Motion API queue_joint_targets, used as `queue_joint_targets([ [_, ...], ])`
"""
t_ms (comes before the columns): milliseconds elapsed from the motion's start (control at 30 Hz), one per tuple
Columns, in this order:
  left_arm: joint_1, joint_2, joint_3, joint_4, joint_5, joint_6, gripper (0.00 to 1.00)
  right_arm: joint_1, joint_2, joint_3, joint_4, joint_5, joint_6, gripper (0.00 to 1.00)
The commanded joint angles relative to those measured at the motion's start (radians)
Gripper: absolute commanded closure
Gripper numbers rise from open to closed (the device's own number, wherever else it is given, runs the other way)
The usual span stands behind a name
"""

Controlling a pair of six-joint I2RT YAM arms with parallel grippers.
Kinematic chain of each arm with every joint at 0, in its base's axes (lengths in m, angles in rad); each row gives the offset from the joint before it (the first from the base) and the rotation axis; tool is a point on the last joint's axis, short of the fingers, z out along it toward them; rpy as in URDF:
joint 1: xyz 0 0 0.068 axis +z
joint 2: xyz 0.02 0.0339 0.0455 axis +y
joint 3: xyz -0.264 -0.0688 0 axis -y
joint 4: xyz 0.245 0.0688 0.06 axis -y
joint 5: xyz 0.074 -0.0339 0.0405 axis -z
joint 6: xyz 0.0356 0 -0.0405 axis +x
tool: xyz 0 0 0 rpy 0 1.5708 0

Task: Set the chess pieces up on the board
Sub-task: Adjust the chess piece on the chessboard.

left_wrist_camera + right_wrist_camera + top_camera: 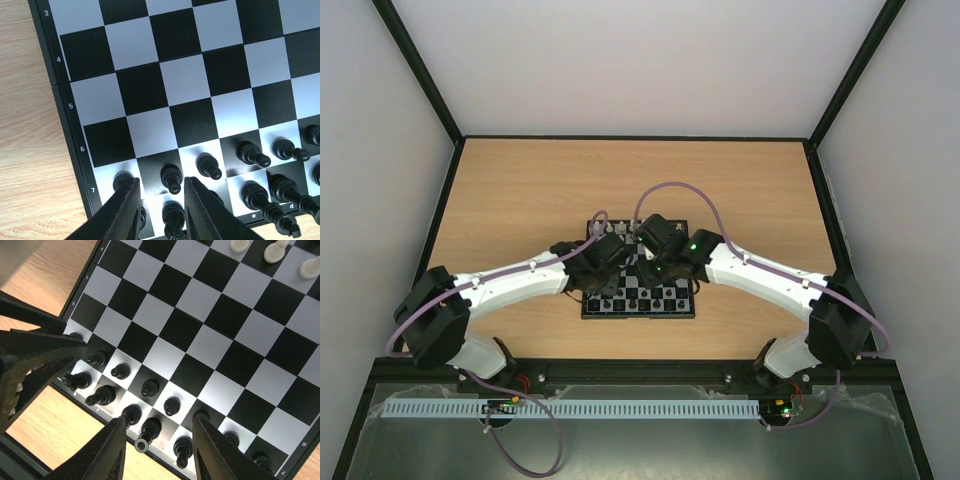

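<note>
1. Right now the board (185, 80) is lying flat on the wooden table (520, 190), around its middle and toward the near edge; I am seeing it under both wrists.
2. The black chess pieces (207, 166) are standing in the two rows nearest the arms, beside the printed 7 and the row below it; they are filling most of those squares.
3. A few white pieces (274, 251) are showing at the far side of the board, well apart from the black ones; the middle rows between them are lying bare.
4. The left gripper (161, 181) is hanging over the board's near left corner; its jaws are standing a little apart with one black back-row piece (173, 220) in the gap; I cannot tell whether they are pinching it or only flanking it.
5. The right gripper (160, 417) is hovering over the near black rows; its jaws are spread wide and I am seeing nothing held between them.
</note>
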Motion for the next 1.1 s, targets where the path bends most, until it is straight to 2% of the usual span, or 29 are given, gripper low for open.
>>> queue_joint_targets([
  [0,-0.017,0.030,0.023,-0.021,0.009,0.005,0.77,-0.006,-0.063,-0.013,-0.016,0.059,0.013,0.62],
  [300,-0.026,0.077,0.023,-0.012,0.019,0.006,0.81,-0.017,-0.109,-0.022,-0.009,0.107,0.027,0.61],
  [800,-0.036,0.122,0.027,-0.002,0.033,0.012,0.76,-0.018,-0.092,-0.023,-0.007,0.080,0.024,0.61],
  [1067,-0.036,0.145,0.026,0.009,0.036,0.017,0.83,-0.018,-0.089,-0.024,-0.007,0.077,0.023,0.62],
])
